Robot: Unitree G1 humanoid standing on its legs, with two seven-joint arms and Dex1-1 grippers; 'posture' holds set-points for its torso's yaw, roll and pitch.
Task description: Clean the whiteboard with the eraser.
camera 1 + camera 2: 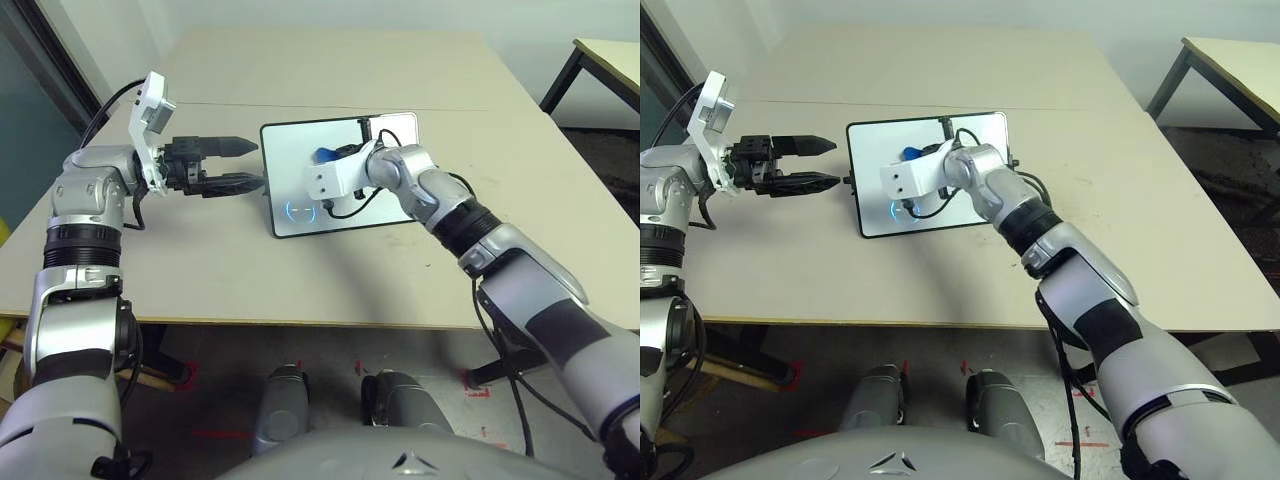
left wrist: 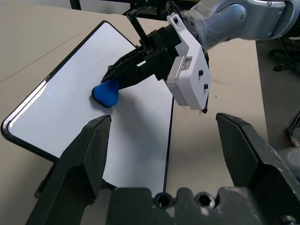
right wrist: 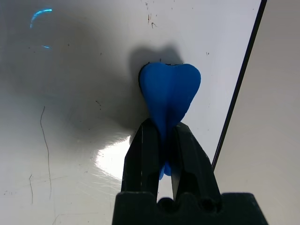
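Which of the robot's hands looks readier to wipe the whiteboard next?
Right. Its hand already pinches the eraser over the whiteboard; the left hand is open beside the board's edge.

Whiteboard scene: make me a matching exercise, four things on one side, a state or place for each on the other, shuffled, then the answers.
Things:
1. whiteboard
2. eraser
3. left gripper
4. right gripper

States:
A. open, beside the board's edge, holding nothing
B. lying flat on the table
C. bright blue, squeezed between two black fingers
D. shut, over the white surface

Pairs: 1-B, 2-C, 3-A, 4-D
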